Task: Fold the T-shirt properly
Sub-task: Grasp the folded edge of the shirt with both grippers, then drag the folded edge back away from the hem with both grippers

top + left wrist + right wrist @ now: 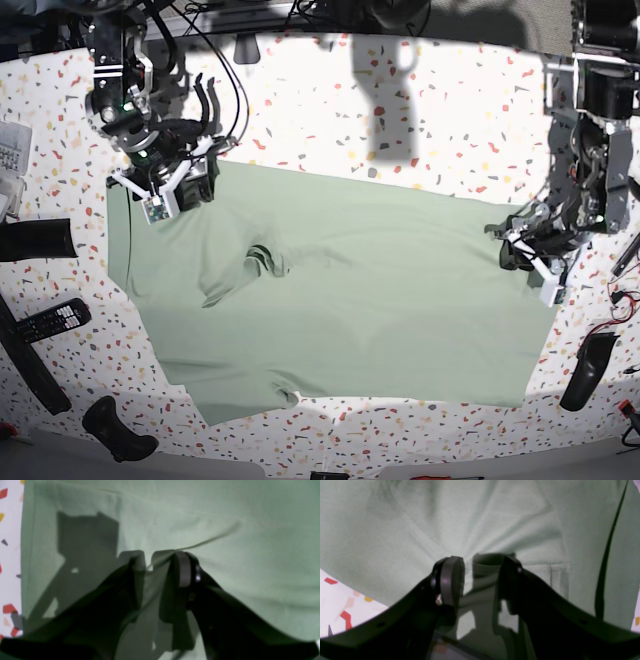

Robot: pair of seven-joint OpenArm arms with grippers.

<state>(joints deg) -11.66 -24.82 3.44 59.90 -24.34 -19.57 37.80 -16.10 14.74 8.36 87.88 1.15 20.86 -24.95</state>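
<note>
You're early in the fold. The T-shirt lies spread nearly flat across the speckled desk, collar bunched near the middle-left, no finished fold visible; both lengthwise folds and the final halving look still to do.

Your right pincer sits at the shirt's upper corner on the base view's left, jaws partly closed with a ridge of fabric pinched up between them, creases radiating from it.

Your left pincer is at the opposite edge, jaws narrow, a small tuck of cloth gripped between the pads, one crease running off it.
</note>
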